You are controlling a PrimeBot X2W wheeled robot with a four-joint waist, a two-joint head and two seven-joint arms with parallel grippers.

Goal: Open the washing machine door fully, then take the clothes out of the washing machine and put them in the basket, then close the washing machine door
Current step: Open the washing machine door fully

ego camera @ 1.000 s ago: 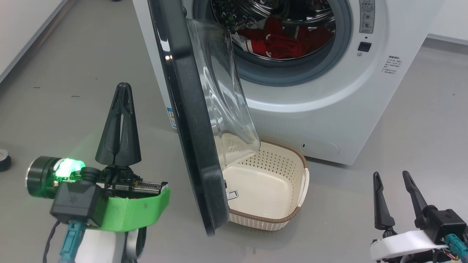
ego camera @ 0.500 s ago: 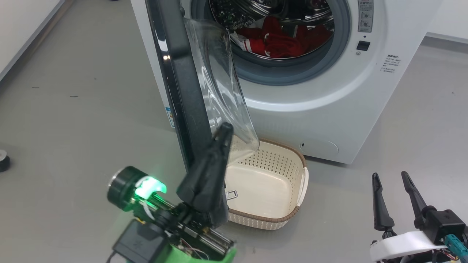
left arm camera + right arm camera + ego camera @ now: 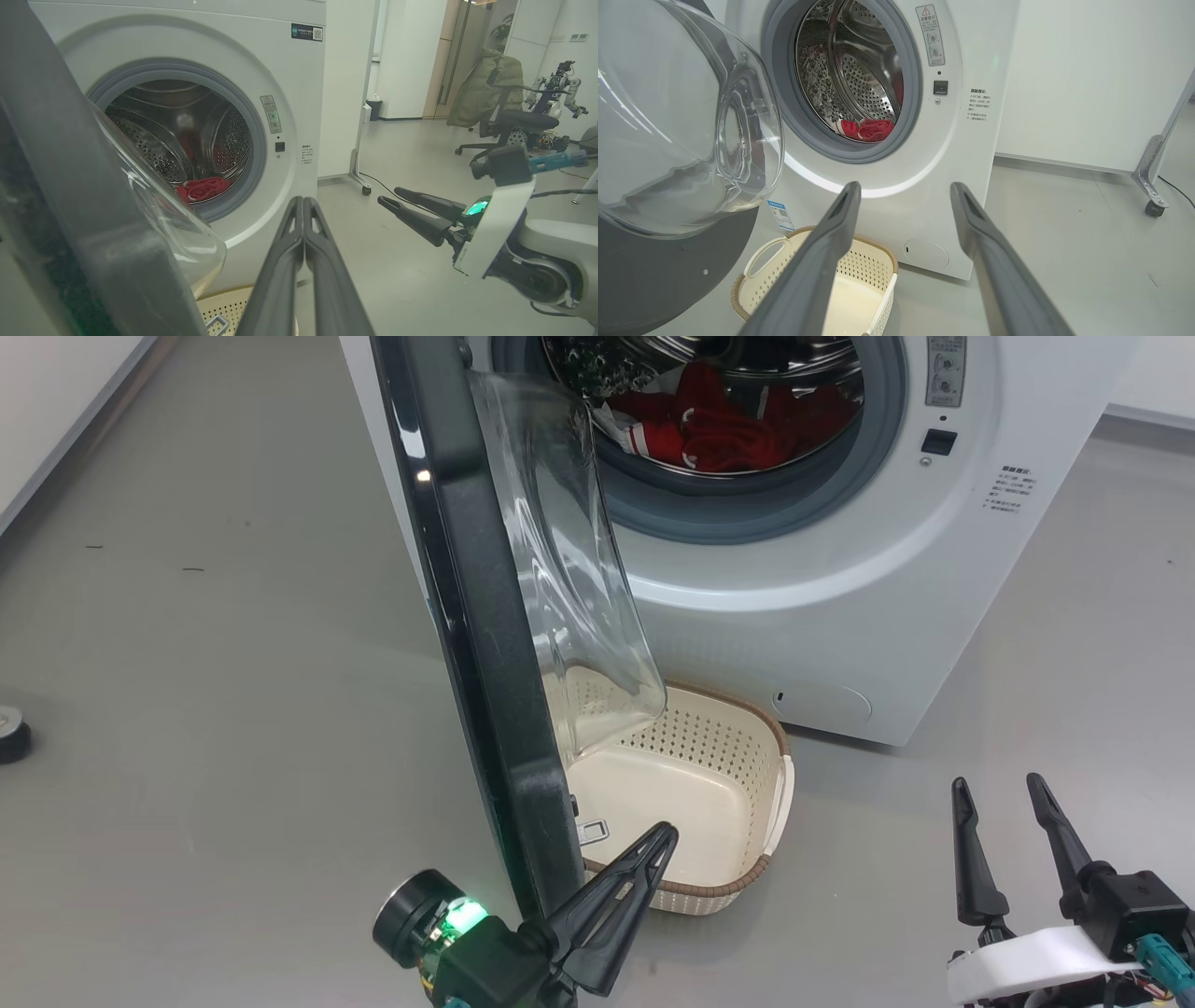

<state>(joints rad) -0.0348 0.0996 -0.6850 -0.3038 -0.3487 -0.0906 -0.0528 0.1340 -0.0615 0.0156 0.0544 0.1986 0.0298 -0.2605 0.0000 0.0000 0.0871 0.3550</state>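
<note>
One white washing machine (image 3: 840, 597) stands ahead of both grippers, its door (image 3: 476, 616) half open close on the left of the left gripper (image 3: 665, 831), whose fingers are pressed together; the basket (image 3: 780, 803) lies below those tips, the clothes (image 3: 719, 429) beyond in the drum; the right gripper (image 3: 997, 786) is spread, empty

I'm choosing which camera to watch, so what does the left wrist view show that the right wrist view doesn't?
Left wrist view: the shut left pincer, an office chair draped with a green coat. Right wrist view: the round flap, the blue sticker, a handle of the basket. Both: the open right pincer, the red clothes inside the washing machine, the glass bowl of the washing machine door, part of the basket.
</note>
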